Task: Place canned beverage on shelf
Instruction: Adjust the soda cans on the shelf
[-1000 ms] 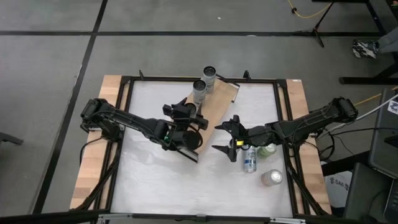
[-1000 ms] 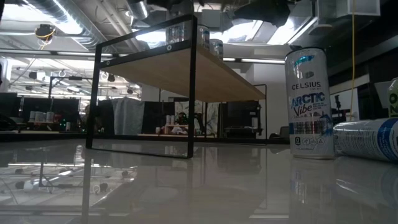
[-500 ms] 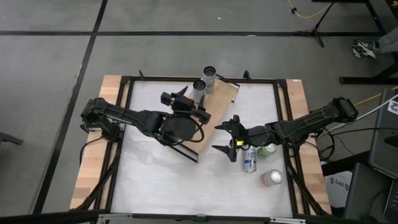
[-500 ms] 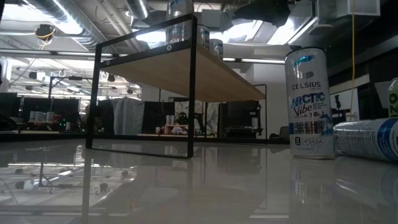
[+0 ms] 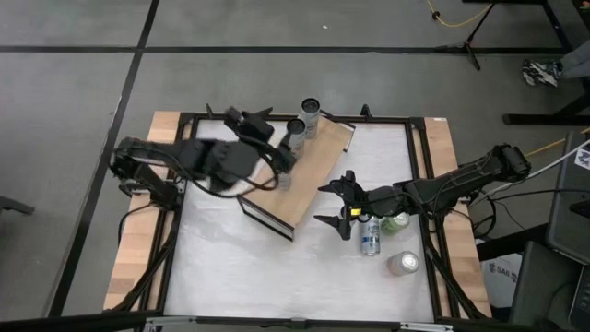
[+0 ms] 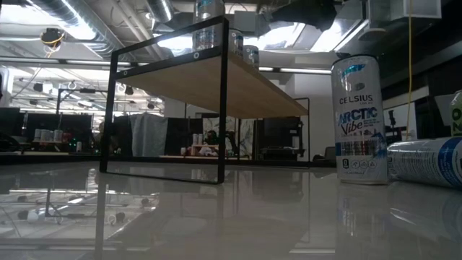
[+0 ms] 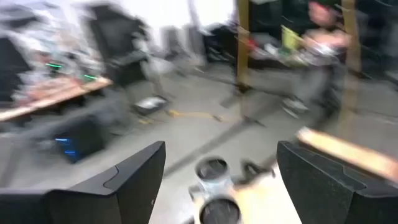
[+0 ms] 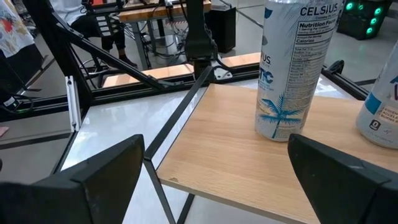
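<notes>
The shelf [image 5: 309, 171], a light-wood board on black frame ends, stands on the white table. Three cans stand upright on the board: two at its far end [image 5: 311, 111] [image 5: 295, 129] and one nearer the middle [image 5: 284, 178]. My left gripper [image 7: 221, 146] hovers open and empty above the board's left side, pointing roughly level at the two far cans [image 7: 211, 171]. My right gripper [image 5: 321, 203] waits open and empty just right of the shelf, facing the board [image 8: 249, 155] and a white-and-blue can [image 8: 292, 68].
Right of the shelf, under the right arm, a blue-and-white can [image 5: 371, 238] lies on its side on the table. A green can [image 5: 395, 221] and an upright can [image 5: 402, 264] stand by it. A black frame [image 5: 419, 184] borders the tabletop.
My left gripper has risen from over the shelf's near part and drawn back toward the table's far-left corner. It has rolled and tipped up to about level. The can it stood over stays upright on the board.
</notes>
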Motion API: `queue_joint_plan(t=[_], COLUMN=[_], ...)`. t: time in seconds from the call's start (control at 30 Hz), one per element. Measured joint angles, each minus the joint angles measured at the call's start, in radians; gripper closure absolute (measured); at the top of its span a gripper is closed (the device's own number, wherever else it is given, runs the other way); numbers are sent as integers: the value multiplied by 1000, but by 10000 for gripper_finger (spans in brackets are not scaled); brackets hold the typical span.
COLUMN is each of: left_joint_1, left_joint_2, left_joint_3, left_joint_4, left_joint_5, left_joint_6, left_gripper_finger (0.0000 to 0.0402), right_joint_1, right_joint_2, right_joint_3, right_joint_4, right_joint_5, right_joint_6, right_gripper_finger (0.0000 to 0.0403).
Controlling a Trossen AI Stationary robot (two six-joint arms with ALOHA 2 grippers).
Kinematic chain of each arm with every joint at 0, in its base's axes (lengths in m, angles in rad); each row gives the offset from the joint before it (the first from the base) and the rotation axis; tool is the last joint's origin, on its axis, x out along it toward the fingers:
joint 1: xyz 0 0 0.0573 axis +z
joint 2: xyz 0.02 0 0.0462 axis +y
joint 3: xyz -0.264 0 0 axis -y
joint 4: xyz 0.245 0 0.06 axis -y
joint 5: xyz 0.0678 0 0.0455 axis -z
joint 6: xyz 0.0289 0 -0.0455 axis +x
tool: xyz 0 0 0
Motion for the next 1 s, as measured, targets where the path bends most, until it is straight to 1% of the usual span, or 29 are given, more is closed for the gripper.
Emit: queue_joint_plan(t=[0.1,0.27,0.33,0.4,0.47,0.6,0.67,0.83,1.0], left_joint_1=[38,89,94,95,95,95,95,95,95], left_joint_2=[-64,-143,-153,-157,-164,-173,-173,-173,-173], left_joint_3=[0,-19,-39,-70,-110,-226,-289,-445,-560], left_joint_4=[-205,-538,-637,-714,-750,-729,-702,-542,-350], left_joint_5=[139,299,336,340,340,343,364,393,395], left_joint_6=[-115,-300,-368,-426,-465,-490,-489,-469,-413], left_gripper_finger=[102,102,102,102,102,102,102,102,102], right_joint_1=[0,0,0,-1,-1,-12,-27,-77,-122], right_joint_2=[0,26,54,81,107,154,175,202,203], right_joint_3=[0,0,1,1,1,0,0,0,0], right_joint_4=[2,73,135,177,212,256,280,289,292], right_joint_5=[0,0,-1,-1,-2,-2,-8,-11,-80], right_joint_6=[0,0,-1,-5,-18,-30,-29,-26,-26], right_gripper_finger=[17,17,17,17,17,17,17,17,17])
